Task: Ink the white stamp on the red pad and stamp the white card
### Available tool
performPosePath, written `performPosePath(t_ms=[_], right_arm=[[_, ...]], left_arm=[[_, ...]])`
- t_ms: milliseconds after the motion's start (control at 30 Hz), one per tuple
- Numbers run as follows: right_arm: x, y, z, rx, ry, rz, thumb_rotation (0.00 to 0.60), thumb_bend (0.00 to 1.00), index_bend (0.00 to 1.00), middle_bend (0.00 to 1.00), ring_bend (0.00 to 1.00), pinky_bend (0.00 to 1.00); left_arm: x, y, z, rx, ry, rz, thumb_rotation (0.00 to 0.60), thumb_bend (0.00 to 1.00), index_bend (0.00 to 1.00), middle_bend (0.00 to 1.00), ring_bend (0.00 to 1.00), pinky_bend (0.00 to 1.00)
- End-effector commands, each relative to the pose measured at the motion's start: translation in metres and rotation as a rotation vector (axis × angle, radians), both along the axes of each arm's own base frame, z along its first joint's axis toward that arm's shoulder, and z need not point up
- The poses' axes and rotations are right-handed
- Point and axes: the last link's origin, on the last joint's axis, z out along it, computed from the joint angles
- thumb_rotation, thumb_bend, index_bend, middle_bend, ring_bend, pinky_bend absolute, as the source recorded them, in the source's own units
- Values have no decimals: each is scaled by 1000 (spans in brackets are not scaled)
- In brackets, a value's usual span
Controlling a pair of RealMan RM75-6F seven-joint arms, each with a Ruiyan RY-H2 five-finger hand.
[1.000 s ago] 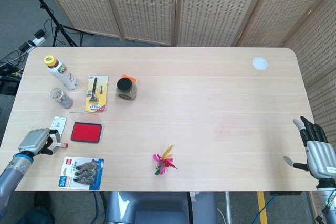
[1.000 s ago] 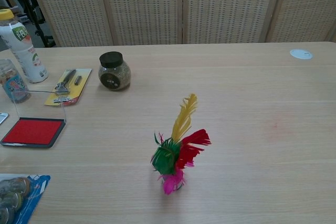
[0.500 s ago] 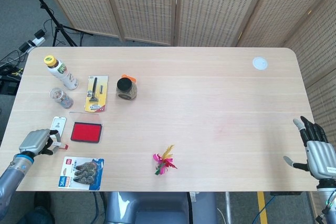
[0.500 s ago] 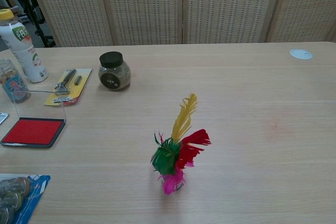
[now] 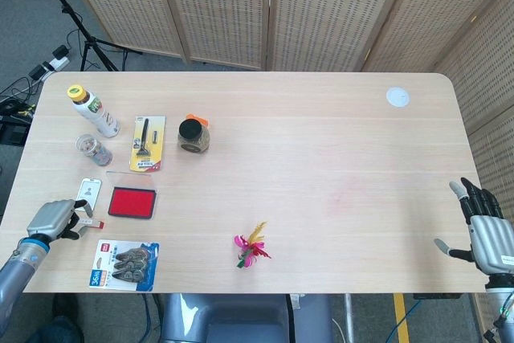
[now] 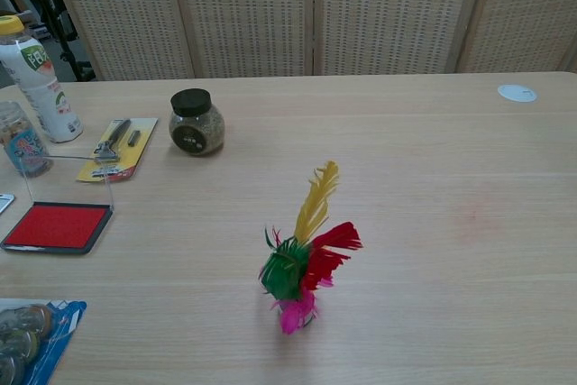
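The red ink pad [image 5: 132,202] lies open near the table's left front, its clear lid standing up at the back; the chest view shows the ink pad [image 6: 56,225] at the left edge. The white card [image 5: 90,189] lies just left of the pad, and only its corner [image 6: 3,202] shows in the chest view. My left hand [image 5: 52,219] sits at the table's left edge, below the card, fingers curled around the small white stamp [image 5: 89,218], which pokes out toward the pad. My right hand [image 5: 487,235] hangs off the table's right front corner, fingers spread and holding nothing.
A blue blister pack [image 5: 123,264] lies in front of the pad. Behind it are a yellow razor card [image 5: 148,143], a small jar [image 5: 94,149], a bottle [image 5: 93,111] and a dark-lidded jar [image 5: 193,135]. A feather shuttlecock [image 5: 251,247] stands at centre front, a white disc [image 5: 397,96] far right.
My left hand with the stamp has sunk very slightly toward the front edge. Nothing else has moved.
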Motion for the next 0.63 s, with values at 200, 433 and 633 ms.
performPosePath(t_ms=[200,433,633], right_arm=[[0,1,1,-4,-2,2,600,0,0,0,0,0],[2,3,4,-10,-8,7,600,0,0,0,0,0],[2,4,6,-19,-13,12,600,0,0,0,0,0]], left_arm=[[5,-4,11,23,-22,-39,600,318,402,986,1000,966],[44,-32,65,251,-170,-235,600,117,325,525,593,687],[55,-49,87,400,-110,-267,600,0,17,0,0,22]])
